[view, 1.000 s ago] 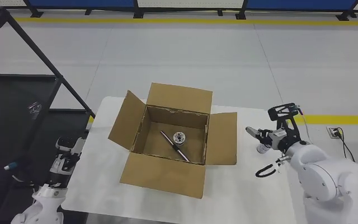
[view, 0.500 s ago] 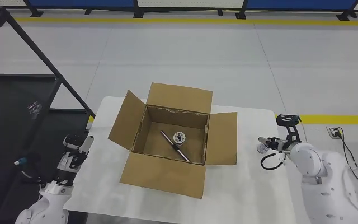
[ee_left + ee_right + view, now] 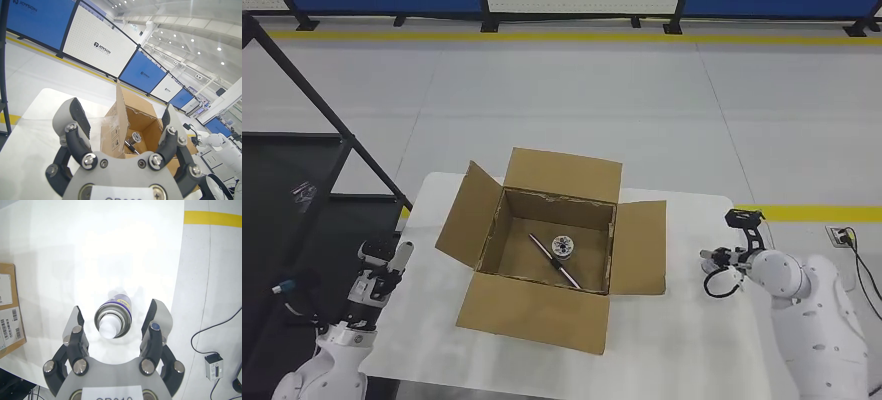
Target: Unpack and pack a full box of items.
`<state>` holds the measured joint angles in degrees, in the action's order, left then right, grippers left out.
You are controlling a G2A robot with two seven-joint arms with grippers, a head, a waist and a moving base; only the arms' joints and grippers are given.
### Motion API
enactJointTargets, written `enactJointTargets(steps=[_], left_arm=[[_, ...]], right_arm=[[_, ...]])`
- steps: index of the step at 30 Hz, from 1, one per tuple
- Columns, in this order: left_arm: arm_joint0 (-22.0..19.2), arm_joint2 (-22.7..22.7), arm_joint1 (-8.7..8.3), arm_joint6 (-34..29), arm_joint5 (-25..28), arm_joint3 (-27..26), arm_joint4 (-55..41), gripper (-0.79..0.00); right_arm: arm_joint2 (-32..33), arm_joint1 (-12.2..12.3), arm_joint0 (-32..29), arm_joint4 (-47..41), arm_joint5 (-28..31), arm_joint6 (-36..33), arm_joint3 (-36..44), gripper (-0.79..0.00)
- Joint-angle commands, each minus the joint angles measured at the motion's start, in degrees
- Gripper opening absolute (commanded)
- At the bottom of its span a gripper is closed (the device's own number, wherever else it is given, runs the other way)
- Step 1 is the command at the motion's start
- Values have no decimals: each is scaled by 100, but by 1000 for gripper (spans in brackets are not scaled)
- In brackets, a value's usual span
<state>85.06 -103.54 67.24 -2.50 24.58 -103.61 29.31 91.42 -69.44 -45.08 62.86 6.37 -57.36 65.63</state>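
Observation:
An open cardboard box (image 3: pixel 564 173) stands mid-table. On its floor lie a thin metal rod (image 3: pixel 552 258) and a round metal part (image 3: pixel 562 244), also seen as the round part (image 3: pixel 136 136) beside the rod (image 3: pixel 130 146). To the right of the box a purple-banded spray can (image 3: pixel 115 315) stands upright on the white table. My right gripper (image 3: pixel 115 304) is open above it, one finger on each side, neither touching. My left gripper (image 3: pixel 122 103) is open and holds nothing; it sits at the table's left edge (image 3: pixel 402 250), pointing at the box (image 3: pixel 140 113).
The box's right flap (image 3: pixel 9 306) lies flat, a short way from the can. The table's right edge (image 3: pixel 177 294) runs close beside the can, with floor, a cable and a small power box (image 3: pixel 213 366) beyond. A black frame (image 3: pixel 342 140) stands left of the table.
My right gripper has swung down from a raised pose and now straddles the spray can. My left gripper has moved slightly toward the table.

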Motion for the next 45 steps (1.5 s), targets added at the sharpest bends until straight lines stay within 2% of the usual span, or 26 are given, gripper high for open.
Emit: enactJointTargets(steps=[1,5,8,11,17,21,25,32,36,42,43,44,45], left_arm=[[-9,-4,-1,0,4,13,-1,0],[-28,-7,-3,-6,8,52,-13,0],[-45,-9,-4,-4,2,76,-20,0],[-64,-12,-5,-5,8,99,-41,0],[-85,19,-4,6,60,119,-70,0],[-39,-18,2,98,77,159,-171,0],[46,-133,3,179,72,202,-267,0],[155,-331,-1,226,89,203,-392,0],[150,-358,-5,179,87,187,-384,0],[92,-273,-7,80,109,160,-315,0],[84,-265,-7,74,116,159,-316,0],[78,-262,-7,71,120,163,-319,0],[74,-261,-8,69,120,165,-319,0]], right_arm=[[-14,8,32,-26,14,10,-26,-785],[-98,27,91,26,1,-38,49,-785],[-130,41,48,68,-67,-8,428,-785],[-177,50,-124,104,-183,-6,1360,-785],[-586,27,-615,133,-311,40,3927,-785],[-1461,-40,-304,272,-160,-33,4387,-785],[-2497,-181,446,12,181,-209,3708,-785],[-4027,-571,1568,-468,295,-334,1661,-785],[-4463,-761,1935,-725,390,-271,805,-785],[-4901,-973,2212,-668,301,-168,96,-785],[-4954,-1004,2235,-689,315,-153,-2,-708],[-5006,-1034,2262,-692,343,-130,-92,-560],[-5051,-1061,2287,-702,384,-99,-177,-526]])
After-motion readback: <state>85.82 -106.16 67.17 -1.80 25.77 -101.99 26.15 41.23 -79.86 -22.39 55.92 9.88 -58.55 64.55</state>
